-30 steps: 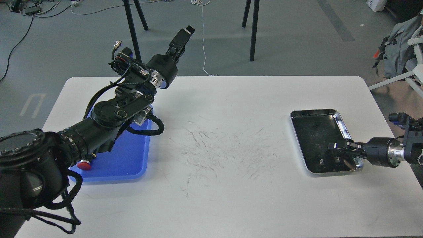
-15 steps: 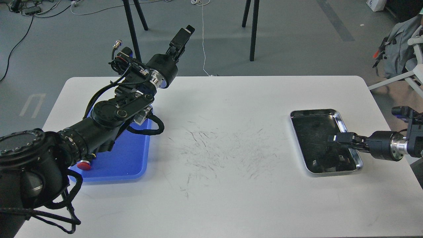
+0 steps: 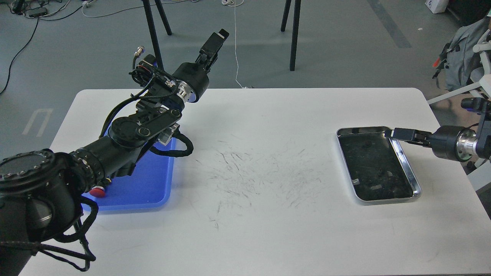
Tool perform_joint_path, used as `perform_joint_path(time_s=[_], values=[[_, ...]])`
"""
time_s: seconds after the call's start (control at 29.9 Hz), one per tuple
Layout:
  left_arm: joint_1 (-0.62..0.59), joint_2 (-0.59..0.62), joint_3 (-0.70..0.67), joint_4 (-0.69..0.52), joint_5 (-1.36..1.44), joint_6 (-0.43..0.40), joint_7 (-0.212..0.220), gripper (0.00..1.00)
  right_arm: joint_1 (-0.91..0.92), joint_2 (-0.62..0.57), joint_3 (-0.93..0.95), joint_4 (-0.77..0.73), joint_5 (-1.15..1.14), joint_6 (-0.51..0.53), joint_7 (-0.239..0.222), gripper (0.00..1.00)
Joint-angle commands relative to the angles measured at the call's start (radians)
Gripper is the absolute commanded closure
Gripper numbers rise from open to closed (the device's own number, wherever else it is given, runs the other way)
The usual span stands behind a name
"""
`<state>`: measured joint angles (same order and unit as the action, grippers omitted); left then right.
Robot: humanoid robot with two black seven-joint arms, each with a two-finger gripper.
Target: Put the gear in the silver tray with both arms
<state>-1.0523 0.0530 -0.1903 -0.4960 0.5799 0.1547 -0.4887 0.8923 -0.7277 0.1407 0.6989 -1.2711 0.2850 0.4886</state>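
White table point(image 3: 253, 237): silver tray point(image 3: 407, 168) at right, no gear visible inside, only reflections; right claw point(image 3: 399, 133) above its far rim, left claw point(image 3: 215, 39) raised, closure of both unclear; placing cannot be confirmed, next calls for withdrawal.

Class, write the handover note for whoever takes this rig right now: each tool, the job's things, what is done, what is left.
Left tool: raised past the table's far edge, above the blue tray; state unclear.
Right tool: over the silver tray's far right rim; looks shut, nothing seen in it.
Gear: not clearly identifiable; only small dark bits and reflections show in the silver tray.
Done: cannot confirm.
Left: verify the gear sits in the tray.
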Motion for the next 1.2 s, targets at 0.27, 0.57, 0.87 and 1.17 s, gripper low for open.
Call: perform_joint_path(time_s=[0.27,0.57,0.87,1.17], values=[[0.000,-0.005,-0.001,0.001,0.000,0.000,0.000,0.01,0.004,0.063,0.022,-0.035,0.205,-0.173,0.000,0.03],[0.003,-0.009,-0.001,0.001,0.000,-0.003,0.000,0.01,0.016,0.177,0.034,-0.146,0.513,-0.187,0.000,0.02],[0.005,-0.022,-0.001,0.002,0.000,-0.009,0.000,0.01,0.027,0.292,0.054,-0.268,0.815,-0.176,0.000,0.02],[0.009,-0.019,-0.003,0.002,-0.002,-0.015,0.000,0.01,0.062,0.360,0.066,-0.262,1.009,-0.187,0.000,0.02]])
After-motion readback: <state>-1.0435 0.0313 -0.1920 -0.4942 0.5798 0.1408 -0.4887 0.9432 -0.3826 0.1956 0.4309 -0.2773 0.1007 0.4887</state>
